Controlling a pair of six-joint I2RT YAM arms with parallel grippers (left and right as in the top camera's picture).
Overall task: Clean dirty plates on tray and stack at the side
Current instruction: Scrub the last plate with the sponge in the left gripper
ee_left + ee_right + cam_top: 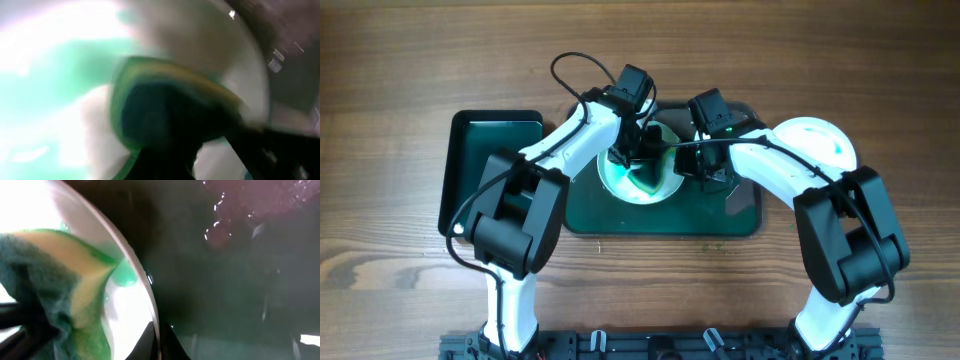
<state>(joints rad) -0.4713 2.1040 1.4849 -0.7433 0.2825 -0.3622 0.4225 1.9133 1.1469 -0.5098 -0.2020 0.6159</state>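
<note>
**Overhead.** One plate lies flat, face up, on the tray, left of the tray's middle. It carries a teal smear. Being round, the plate has no long axis. The tray's long axis runs across the table from left to right. A second plate lies on the table off the tray's right end, partly under the right arm. No third plate shows. A smaller black tray sits to the left. The left gripper is down on the plate. The right gripper is at the plate's right edge.

**Left wrist.** The view is heavily blurred. A green-and-yellow sponge fills the centre, and the jaws appear clamped on it, pressing it to the plate.

**Right wrist.** The rim curves down to the gripper's dark fingers. Whether these jaws pinch the rim cannot be told.

**Handling.**
- The plate is likely stiff, light and breakable.
- It is probably slick where wet, and prone to slide on the tray.
- Take hold at the raised rim, one finger above and one below.
</note>
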